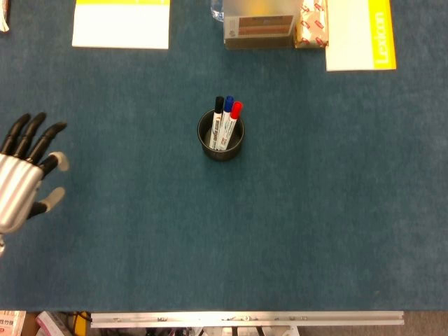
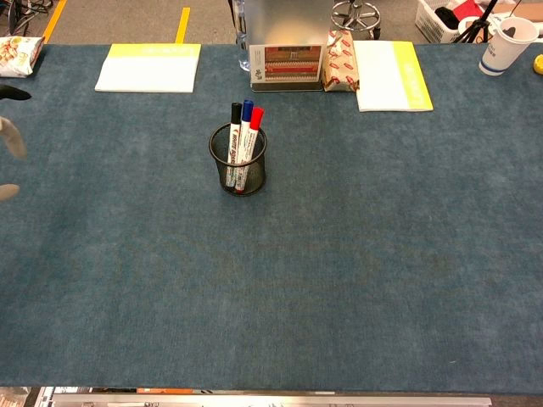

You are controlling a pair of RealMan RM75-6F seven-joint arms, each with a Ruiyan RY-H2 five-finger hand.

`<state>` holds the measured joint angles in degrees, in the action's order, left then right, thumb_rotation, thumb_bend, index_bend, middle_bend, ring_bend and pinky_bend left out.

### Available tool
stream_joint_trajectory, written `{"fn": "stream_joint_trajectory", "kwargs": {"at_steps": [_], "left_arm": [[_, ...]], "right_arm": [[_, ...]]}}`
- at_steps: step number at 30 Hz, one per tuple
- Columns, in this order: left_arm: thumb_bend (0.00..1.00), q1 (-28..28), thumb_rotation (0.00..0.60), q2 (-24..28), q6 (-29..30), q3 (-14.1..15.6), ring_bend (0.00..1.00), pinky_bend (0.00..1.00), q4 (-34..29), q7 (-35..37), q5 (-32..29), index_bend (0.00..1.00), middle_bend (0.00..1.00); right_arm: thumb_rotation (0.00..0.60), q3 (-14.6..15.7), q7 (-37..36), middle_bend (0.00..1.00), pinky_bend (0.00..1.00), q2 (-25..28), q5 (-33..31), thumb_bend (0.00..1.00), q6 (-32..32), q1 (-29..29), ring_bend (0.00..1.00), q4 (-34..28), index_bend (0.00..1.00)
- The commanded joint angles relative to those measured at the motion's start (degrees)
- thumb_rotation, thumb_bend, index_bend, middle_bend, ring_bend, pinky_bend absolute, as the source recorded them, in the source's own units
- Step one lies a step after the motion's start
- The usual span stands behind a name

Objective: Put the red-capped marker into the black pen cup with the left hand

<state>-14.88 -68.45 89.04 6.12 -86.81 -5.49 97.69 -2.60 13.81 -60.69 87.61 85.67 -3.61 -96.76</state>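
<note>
The red-capped marker (image 1: 232, 123) (image 2: 251, 136) stands upright in the black mesh pen cup (image 1: 222, 145) (image 2: 238, 171), beside a blue-capped and a black-capped marker. My left hand (image 1: 24, 180) is at the far left edge of the table, fingers spread and holding nothing, far from the cup. In the chest view only the fingertips (image 2: 10, 136) of that hand show at the left border. The right hand is in neither view.
A yellow-and-white pad (image 1: 122, 23) lies at the back left. A display box (image 1: 259, 28), a red-patterned packet (image 1: 311, 28) and a yellow booklet (image 1: 360, 33) line the back edge. A paper cup (image 2: 501, 44) stands at the far right.
</note>
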Motion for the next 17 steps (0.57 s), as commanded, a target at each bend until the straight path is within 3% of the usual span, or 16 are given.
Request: {"fn": "stream_joint_trajectory", "kwargs": {"at_steps": [1, 9, 17], "left_arm": [[0.17, 2.0, 0.600, -0.8, 2.5, -0.1, 0.03, 0.10, 3.6, 4.5, 0.6, 0.49, 0.17], [0.17, 2.8, 0.600, -1.8, 2.5, -1.6, 0.04, 0.11, 8.9, 11.5, -1.0, 0.50, 0.19], [0.17, 3.0, 0.600, -4.1, 0.6, -2.5, 0.04, 0.12, 11.9, 13.2, -2.4, 0.51, 0.20]], "right_arm": [[0.600, 0.3, 0.4, 0.31, 0.46, -0.1, 0.4, 0.00, -0.2, -0.1, 0.25, 0.2, 0.47], [0.600, 0.3, 0.9, 0.31, 0.46, 0.0, 0.0, 0.00, -0.3, 0.1, 0.25, 0.1, 0.49], [0.600, -0.2, 0.8, 0.31, 0.46, 0.5, -1.1, 0.00, -0.5, 0.0, 0.25, -0.1, 0.49]]}}
